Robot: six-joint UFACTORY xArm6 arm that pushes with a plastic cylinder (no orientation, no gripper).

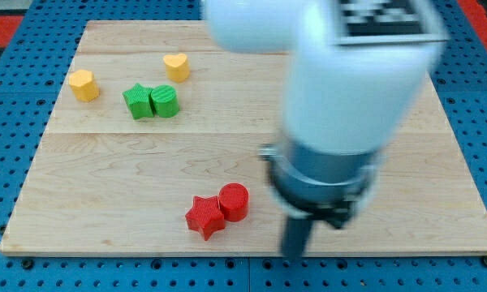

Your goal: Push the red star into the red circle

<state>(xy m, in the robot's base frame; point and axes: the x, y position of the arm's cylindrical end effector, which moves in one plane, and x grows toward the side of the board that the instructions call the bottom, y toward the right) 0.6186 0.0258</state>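
Note:
The red star (204, 216) lies near the board's bottom edge, left of centre. The red circle (234, 201) sits against its upper right side, touching it. My tip (295, 253) is the lower end of the dark rod, at the board's bottom edge. It stands to the right of the red circle and a little below it, apart from both red blocks. The white arm body (353, 89) fills the view's upper right and hides the board behind it.
A green star (137, 101) and a green circle (165, 100) touch each other at the upper left. A yellow hexagon-like block (84, 84) is at the far left. A yellow heart (176, 66) is near the top. The wooden board (105, 178) lies on blue pegboard.

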